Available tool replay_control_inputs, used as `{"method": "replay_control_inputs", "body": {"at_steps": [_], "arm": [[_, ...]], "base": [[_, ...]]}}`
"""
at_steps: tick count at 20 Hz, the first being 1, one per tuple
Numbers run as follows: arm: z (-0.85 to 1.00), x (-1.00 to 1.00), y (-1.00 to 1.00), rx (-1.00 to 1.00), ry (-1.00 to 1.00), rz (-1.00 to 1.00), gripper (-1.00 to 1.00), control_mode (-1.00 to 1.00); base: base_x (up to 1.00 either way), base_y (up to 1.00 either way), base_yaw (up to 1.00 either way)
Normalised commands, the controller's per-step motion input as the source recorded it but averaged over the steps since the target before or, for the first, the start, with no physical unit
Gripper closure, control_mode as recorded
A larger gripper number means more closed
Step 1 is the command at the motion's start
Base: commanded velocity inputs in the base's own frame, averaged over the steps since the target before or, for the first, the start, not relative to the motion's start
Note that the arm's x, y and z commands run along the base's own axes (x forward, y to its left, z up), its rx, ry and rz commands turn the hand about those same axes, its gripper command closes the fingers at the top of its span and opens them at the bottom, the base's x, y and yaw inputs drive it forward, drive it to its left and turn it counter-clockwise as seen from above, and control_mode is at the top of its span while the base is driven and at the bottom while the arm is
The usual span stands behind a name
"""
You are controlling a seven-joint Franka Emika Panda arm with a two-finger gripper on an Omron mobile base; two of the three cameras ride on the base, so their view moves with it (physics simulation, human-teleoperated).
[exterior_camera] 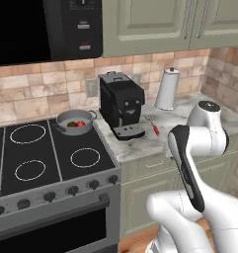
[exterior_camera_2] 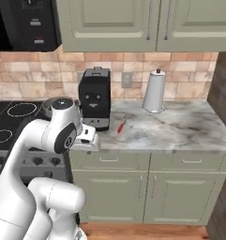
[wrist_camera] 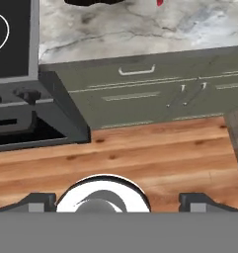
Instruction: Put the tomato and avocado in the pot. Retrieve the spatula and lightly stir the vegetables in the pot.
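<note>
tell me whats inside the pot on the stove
The pot holds the red tomato and a dark green lump beside it, the avocado. I can see the pot's floor.

I see a brick backsplash (exterior_camera: 26, 94), sage cabinets (exterior_camera_2: 147, 23), a marble counter (exterior_camera_2: 180, 126), a black stove (exterior_camera: 46, 158) and wood floor (wrist_camera: 140, 153).

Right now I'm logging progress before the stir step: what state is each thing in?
pot: on the stove's back right corner, holding food
tomato: inside the pot
avocado: inside the pot, beside the tomato
spatula: lying flat on the counter, untouched
gripper: open, empty, over the floor
</note>
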Motion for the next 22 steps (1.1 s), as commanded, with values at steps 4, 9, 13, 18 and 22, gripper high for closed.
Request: {"method": "replay_control_inputs", "body": {"at_steps": [4, 9, 13, 18, 22], "arm": [[0.00, 0.00, 0.00, 0.00, 0.00, 0.00, -1.00, 1.00], [0.00, 0.00, 0.00, 0.00, 0.00, 0.00, -1.00, 1.00], [0.00, 0.00, 0.00, 0.00, 0.00, 0.00, -1.00, 1.00], [0.00, 0.00, 0.00, 0.00, 0.00, 0.00, -1.00, 1.00], [0.00, 0.00, 0.00, 0.00, 0.00, 0.00, -1.00, 1.00]], "base": [[0.29, -1.00, -0.20], [0.90, -0.51, 0.20], [0.90, -0.12, 0.33], [0.08, 0.00, 0.04], [0.00, 0.00, 0.00]]}}
